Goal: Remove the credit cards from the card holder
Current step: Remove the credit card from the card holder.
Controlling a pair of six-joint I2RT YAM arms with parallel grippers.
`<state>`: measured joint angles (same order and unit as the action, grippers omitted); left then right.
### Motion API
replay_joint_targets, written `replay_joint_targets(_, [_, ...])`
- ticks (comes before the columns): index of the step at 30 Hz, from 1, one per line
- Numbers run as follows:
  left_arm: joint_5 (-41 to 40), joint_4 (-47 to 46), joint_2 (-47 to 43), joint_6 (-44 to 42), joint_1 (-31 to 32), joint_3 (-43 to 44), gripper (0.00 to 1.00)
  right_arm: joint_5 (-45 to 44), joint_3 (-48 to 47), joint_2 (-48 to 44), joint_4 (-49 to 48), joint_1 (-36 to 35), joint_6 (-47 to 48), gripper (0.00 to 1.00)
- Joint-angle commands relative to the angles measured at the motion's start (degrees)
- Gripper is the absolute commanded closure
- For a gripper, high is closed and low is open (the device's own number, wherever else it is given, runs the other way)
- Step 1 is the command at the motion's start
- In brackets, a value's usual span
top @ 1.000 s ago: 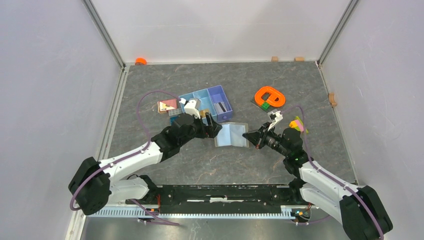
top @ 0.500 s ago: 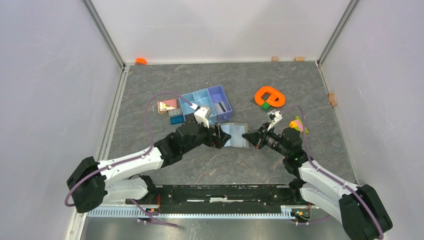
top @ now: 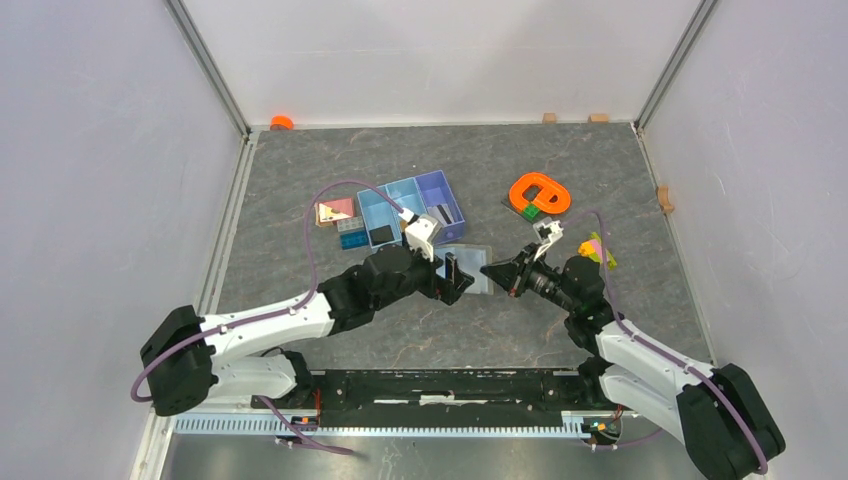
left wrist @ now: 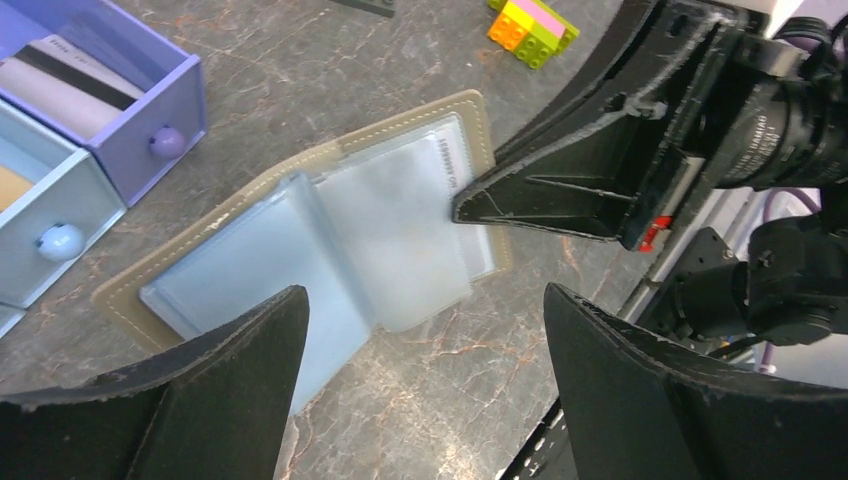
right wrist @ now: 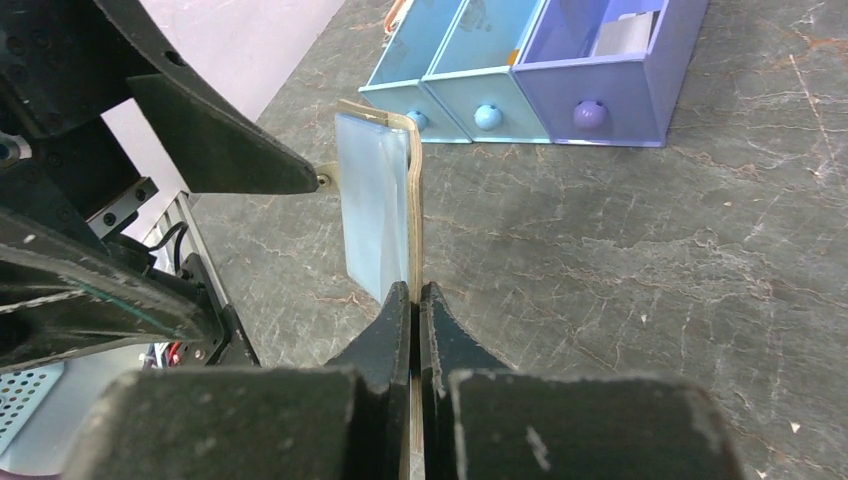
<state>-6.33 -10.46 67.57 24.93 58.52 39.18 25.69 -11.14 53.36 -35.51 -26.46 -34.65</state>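
Observation:
The card holder is held open above mid-table, tan-edged with pale blue-grey sleeves. A pale card with dark print sits in its right sleeve. My right gripper is shut on the holder's right edge; in the right wrist view the fingertips pinch the tan rim. My left gripper is open and empty, its jaws wide apart over the holder's near edge. A pale card with a dark stripe lies in the purple tray compartment.
The blue-and-purple tray stands just behind the holder, a black block in its left compartment. Coloured bricks lie right of my right gripper. An orange ring-shaped piece is at the back right. Small blocks lie left of the tray.
My left gripper has moved right from beside the tray to over the holder's left and near part. The right gripper has kept its grip on the holder's edge.

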Motion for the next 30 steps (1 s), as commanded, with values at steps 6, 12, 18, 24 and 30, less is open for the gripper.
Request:
replay_joint_targets(6, [-6.8,5.9,2.7,-2.8,0.5,5.9,0.05,-3.5,0.1,-0.4,-6.0,-3.4,-0.8,1.00])
replay_joint_targets(12, [-6.9,7.7,4.6,-2.4,0.4,7.4,0.05,-4.2,-0.4,0.2,-6.1,-5.1,-0.1,1.00])
replay_joint_targets(18, [-11.2,12.8,7.7,-2.1,0.5,10.4,0.14,-3.7,-0.6,0.0,-6.3,-5.7,0.0,1.00])
replay_joint_targets(24, [-16.0,17.8,12.3,-1.8,0.4,13.9,0.15,-0.6,0.2,-0.3,-9.7,-5.8,-1.6,1.00])
replay_joint_targets(30, [-18.9,21.8,14.0,0.3,-2.1,15.5,0.21,-1.5,0.1,-1.1,-8.4,-5.8,-1.1,1.00])
